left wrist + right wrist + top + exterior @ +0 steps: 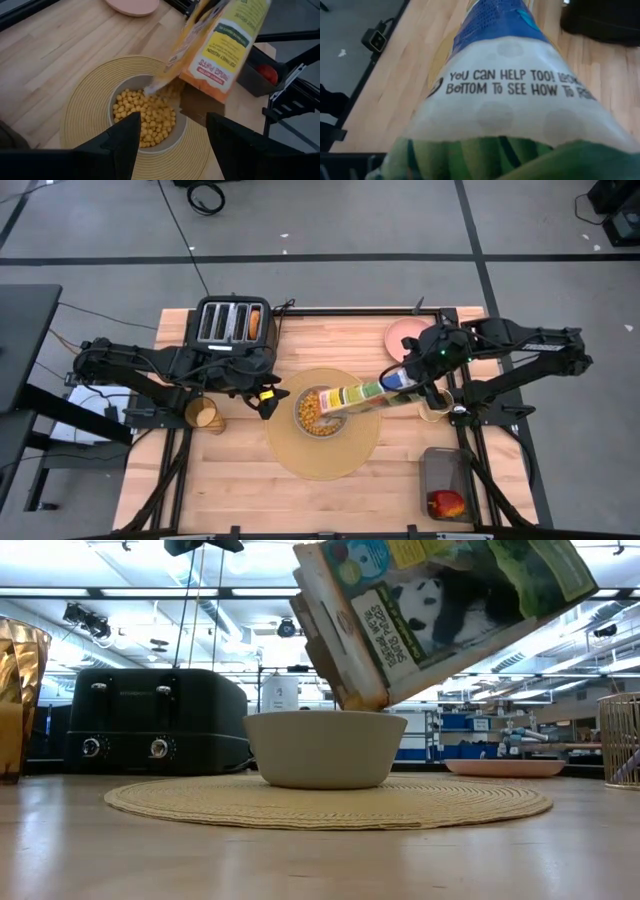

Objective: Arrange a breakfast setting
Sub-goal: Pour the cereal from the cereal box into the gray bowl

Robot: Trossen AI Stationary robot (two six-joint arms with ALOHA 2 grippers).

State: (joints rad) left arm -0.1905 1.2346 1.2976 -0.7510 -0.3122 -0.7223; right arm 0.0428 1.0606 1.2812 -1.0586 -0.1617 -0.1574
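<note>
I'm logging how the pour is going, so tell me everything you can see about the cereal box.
The cereal box is printed cardboard, green, yellow and blue, with a panda picture on one face. It is tipped steeply, its open end down over the pale grey bowl, and round yellow cereal is spilling from it into the bowl. The right gripper holds its raised end. It hangs above the round tan placemat and touches nothing else visible.
</note>
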